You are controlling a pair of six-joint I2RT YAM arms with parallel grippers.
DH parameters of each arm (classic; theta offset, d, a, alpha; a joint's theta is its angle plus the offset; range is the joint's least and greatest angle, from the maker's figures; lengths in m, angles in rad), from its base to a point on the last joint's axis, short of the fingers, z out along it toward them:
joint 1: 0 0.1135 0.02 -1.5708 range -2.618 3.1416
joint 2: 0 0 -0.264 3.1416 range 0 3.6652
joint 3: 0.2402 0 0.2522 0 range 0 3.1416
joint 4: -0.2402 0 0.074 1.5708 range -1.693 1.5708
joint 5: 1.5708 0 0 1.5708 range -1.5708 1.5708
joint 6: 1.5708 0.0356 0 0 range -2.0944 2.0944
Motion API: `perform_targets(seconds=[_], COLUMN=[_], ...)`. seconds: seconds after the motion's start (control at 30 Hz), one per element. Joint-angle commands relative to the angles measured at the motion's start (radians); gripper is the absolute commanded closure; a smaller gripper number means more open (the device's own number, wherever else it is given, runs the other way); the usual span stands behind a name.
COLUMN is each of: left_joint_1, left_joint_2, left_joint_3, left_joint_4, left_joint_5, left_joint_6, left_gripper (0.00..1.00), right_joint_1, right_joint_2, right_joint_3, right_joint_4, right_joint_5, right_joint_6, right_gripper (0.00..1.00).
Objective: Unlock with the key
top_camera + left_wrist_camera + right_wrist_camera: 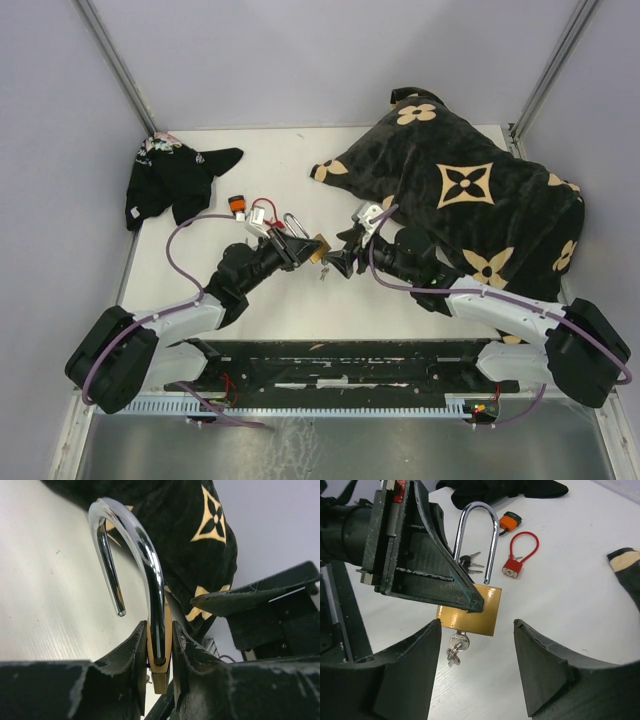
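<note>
A brass padlock [477,611] with a chrome shackle [145,550] is held well above the table. My left gripper [159,630] is shut on the padlock's body, one finger on each flat face; it also shows in the top view [303,250]. In the left wrist view the shackle's free end hangs clear of the body. A silver key [458,642] sits in the keyhole under the body, with a ring and a second key dangling from it. My right gripper [476,625] is open, its fingers on either side of the key and touching nothing.
A small red cable lock [512,565], an orange lock [509,520] and a bunch of keys [470,562] lie on the table behind the padlock. A black and tan patterned cushion [470,190] fills the right side. A black cloth [175,180] lies at the far left.
</note>
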Motion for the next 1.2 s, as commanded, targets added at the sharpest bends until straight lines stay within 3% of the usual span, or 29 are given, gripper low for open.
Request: perform_targets(seconds=[0.0, 0.23, 0.5, 0.63, 1.17], left_joint_1=[-0.004, -0.003, -0.003, -0.003, -0.003], left_joint_2=[-0.005, 0.010, -0.001, 0.003, 0.113], left_joint_3=[0.053, 0.050, 0.035, 0.019, -0.028], left_joint_4=[0.140, 0.183, 0.228, 0.277, 0.556], left_joint_5=[0.089, 0.208, 0.188, 0.177, 0.141], left_joint_6=[0.140, 0.208, 0.174, 0.133, -0.062], left_gripper=[0.97, 0.97, 0.97, 0.97, 0.97], right_joint_1=[-0.058, -0.146, -0.209, -0.233, -0.253], right_joint_2=[-0.044, -0.010, 0.054, 0.090, 0.260], right_joint_3=[0.037, 0.167, 0.152, 0.120, 0.110], right_joint_4=[-0.045, -0.204, -0.179, -0.093, 0.322], right_joint_5=[-0.085, -0.261, -0.416, -0.485, -0.711], right_joint_6=[0.103, 0.217, 0.267, 0.319, 0.619], right_gripper=[0.32, 0.32, 0.29, 0.28, 0.47])
